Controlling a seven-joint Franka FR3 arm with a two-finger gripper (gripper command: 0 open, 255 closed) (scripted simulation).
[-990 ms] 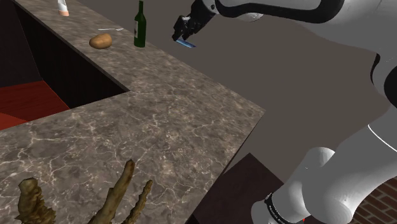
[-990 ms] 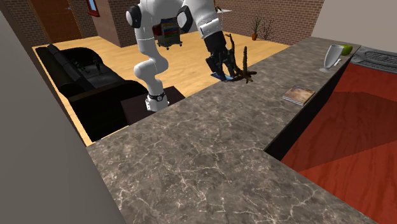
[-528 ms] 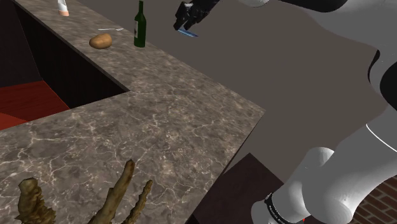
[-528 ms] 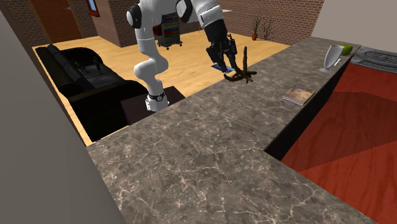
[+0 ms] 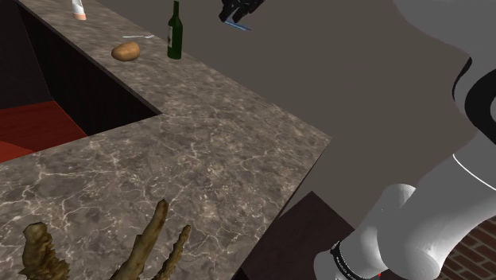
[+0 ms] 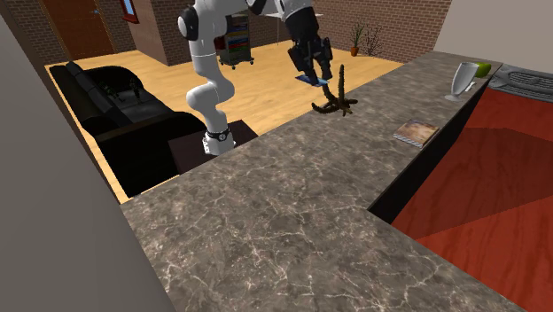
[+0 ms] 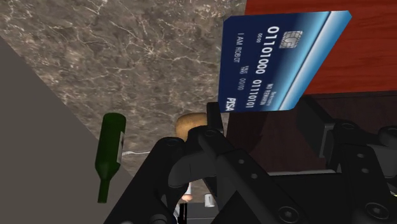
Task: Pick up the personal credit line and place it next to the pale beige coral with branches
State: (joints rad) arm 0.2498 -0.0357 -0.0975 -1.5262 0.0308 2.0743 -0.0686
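Note:
A blue credit card [image 7: 277, 60] with white numbers is clasped by its lower edge between my black gripper's [image 7: 261, 118] fingers. In the shoulder view the gripper [image 5: 234, 19] hangs high above the marble counter [image 5: 238, 135], near the top edge, with the card [image 5: 237, 26] under it. From the second exterior view the gripper [image 6: 309, 73] and card [image 6: 310, 81] hover just above and beside the brownish branched coral [image 6: 335, 97], apart from it. The coral's tan branches [image 5: 151, 246] lie on the counter at the shoulder view's bottom left.
A green bottle [image 5: 173, 32] and a potato [image 5: 125, 52] stand on the far counter arm, and both bottle [image 7: 109, 156] and potato [image 7: 191, 124] appear beyond the fingers. A book [image 6: 416, 133], a glass [image 6: 463, 78] and a green apple [image 6: 481, 68] sit further along. A black sofa [image 6: 106, 97] is behind the stand.
The gripper has risen with the card still in it, climbing well above the counter. Nothing on the counter has moved.

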